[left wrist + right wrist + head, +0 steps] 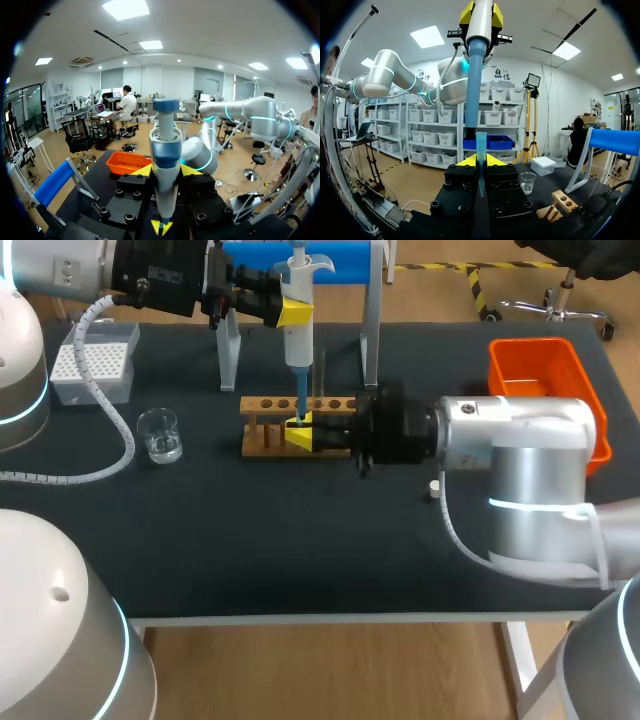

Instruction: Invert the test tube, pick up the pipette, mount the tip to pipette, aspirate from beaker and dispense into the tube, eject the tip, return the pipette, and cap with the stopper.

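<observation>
My left gripper [293, 312] comes in from the upper left, shut on the white and blue pipette [298, 335], which hangs upright. In the left wrist view the pipette [165, 150] stands between the yellow fingertips [143, 171]. Its blue shaft [476, 75] comes down to the top of a pipette tip [480, 150]. My right gripper [480, 161] is shut on that tip and holds it upright just in front of the wooden rack [272, 405]. The glass beaker [160, 435] stands to the left. A small white stopper [434, 487] lies beside my right arm.
The white tip box [93, 362] sits at the back left. The blue pipette stand [345, 255] rises behind the rack on two legs. An orange bin [545, 375] stands at the back right. My right arm's body lies across the table's right half.
</observation>
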Available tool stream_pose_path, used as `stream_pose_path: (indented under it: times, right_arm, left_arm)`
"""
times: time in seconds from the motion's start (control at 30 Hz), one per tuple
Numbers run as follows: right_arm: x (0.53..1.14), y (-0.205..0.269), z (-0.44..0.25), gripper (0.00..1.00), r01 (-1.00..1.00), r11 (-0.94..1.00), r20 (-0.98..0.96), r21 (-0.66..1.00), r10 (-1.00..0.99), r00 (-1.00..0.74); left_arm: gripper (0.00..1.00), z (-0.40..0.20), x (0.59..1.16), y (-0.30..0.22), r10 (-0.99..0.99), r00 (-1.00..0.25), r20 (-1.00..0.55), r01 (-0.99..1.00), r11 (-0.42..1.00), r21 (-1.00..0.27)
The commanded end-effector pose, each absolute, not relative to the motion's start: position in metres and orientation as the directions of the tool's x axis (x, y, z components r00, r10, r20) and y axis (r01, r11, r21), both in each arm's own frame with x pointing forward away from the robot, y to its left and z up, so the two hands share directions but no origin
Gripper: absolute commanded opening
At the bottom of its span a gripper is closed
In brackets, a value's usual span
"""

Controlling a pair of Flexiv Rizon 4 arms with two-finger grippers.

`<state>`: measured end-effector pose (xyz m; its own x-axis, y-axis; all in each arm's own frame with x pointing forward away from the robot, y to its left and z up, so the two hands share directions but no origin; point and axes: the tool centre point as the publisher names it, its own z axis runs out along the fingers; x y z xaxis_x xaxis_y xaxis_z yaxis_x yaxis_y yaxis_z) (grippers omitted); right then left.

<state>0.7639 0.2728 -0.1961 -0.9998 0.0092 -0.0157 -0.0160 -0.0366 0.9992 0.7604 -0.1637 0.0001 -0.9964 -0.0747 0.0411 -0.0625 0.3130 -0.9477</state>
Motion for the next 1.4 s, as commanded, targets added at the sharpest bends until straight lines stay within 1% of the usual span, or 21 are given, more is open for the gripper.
stream_pose_path:
  times: [0.03, 0.6, 1.4]
  right_arm:
    - [0.763, 0.269, -0.197, 0.00, -0.015, -0.039, -0.015, 0.999, 0.012, -1.000]
    - [0.760, 0.269, -0.208, 0.00, -0.003, -0.021, -0.003, 1.000, 0.013, -1.000]
    - [0.757, 0.266, -0.198, 0.00, -0.031, -0.039, -0.030, 0.999, 0.015, -0.999]
  left_arm:
    - [0.00, 0.001, 0.760, -0.163, -0.074, -0.996, 0.042, -0.063, 0.314, -0.947]
    - [0.00, 0.001, 0.760, -0.163, -0.074, -0.996, 0.042, -0.063, 0.314, -0.947]
    - [0.00, 0.001, 0.760, -0.163, -0.074, -0.996, 0.042, -0.063, 0.314, -0.947]
